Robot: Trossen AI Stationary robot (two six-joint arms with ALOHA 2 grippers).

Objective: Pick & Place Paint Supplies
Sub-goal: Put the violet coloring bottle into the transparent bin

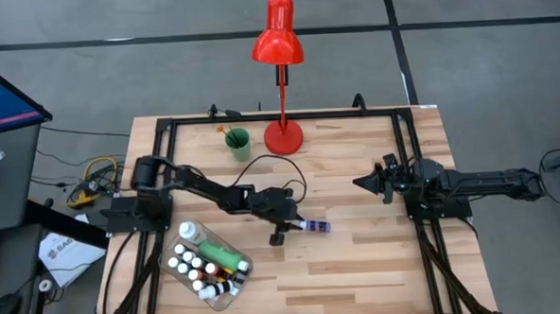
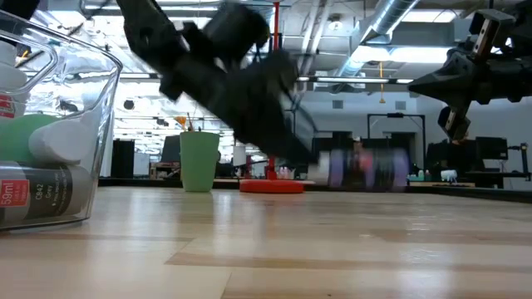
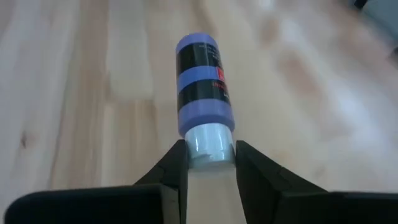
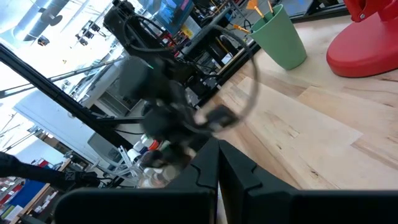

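The fingers point(image 3: 176, 171) of the left gripper point(image 3: 211, 163) are clamped on the white cap of a purple paint bottle point(image 3: 204, 84), which sticks out forward, low over the bench point(image 1: 360, 258). Holding it by the cap probably keeps its body free for setting it into the clear tray point(image 1: 242, 272), at the front left, already holding many bottles point(image 1: 198, 266). The green cup point(image 1: 238, 143) and red lamp point(image 1: 281, 91) stand well apart, not in the way. The right gripper point(image 1: 361, 183) waits at the right side, fingers together.

You are in a big robot lab. Silver pipes point(image 2: 399, 25) run along the ceiling, a black frame point(image 1: 283, 119) edges the wooden desk point(image 1: 361, 267), and computer screens point(image 1: 3, 93) stand nearby.
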